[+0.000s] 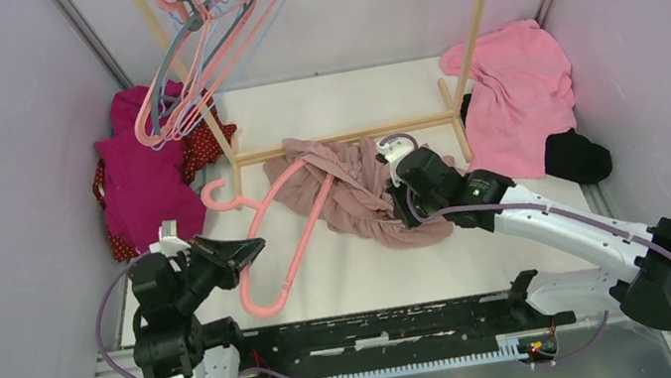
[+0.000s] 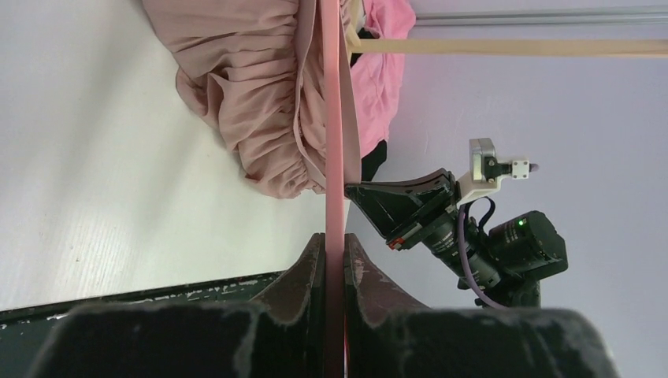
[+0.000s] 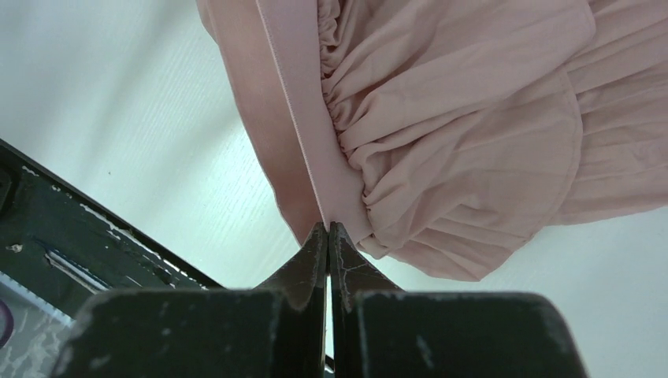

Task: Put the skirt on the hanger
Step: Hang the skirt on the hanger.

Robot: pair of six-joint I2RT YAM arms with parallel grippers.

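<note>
- Left gripper (image 1: 245, 251) is clamped on the pink hanger (image 1: 279, 229). The wrist view shows the bar (image 2: 335, 142) squeezed between both fingers (image 2: 313, 272).
- The hanger is held up above the white table (image 1: 373, 264), with its hook toward the left and its lower corner close to the arm bases.
- The far end of the hanger runs up into the dusty-pink skirt (image 1: 352, 191). From the left wrist, the bar lies right along the skirt's flat waistband (image 2: 303, 94).
- The skirt is bunched in a heap mid-table, just in front of the wooden rack's base bar (image 1: 344, 136).
- Right gripper (image 1: 406, 201) is raised above the table, right of the skirt's middle. Its jaws are pressed tight together (image 3: 328, 236), nipping the edge of the waistband (image 3: 299, 118).
- The gathered folds (image 3: 457, 118) spread away to the right of those fingertips.
- On the rack's rail, a bunch of pink and grey hangers (image 1: 200, 49) dangles at upper left.
- A magenta garment (image 1: 138, 168) is heaped against the left wall.
- A pink garment (image 1: 518, 91) is heaped on the right, with a black item (image 1: 576, 156) just below it.
</note>
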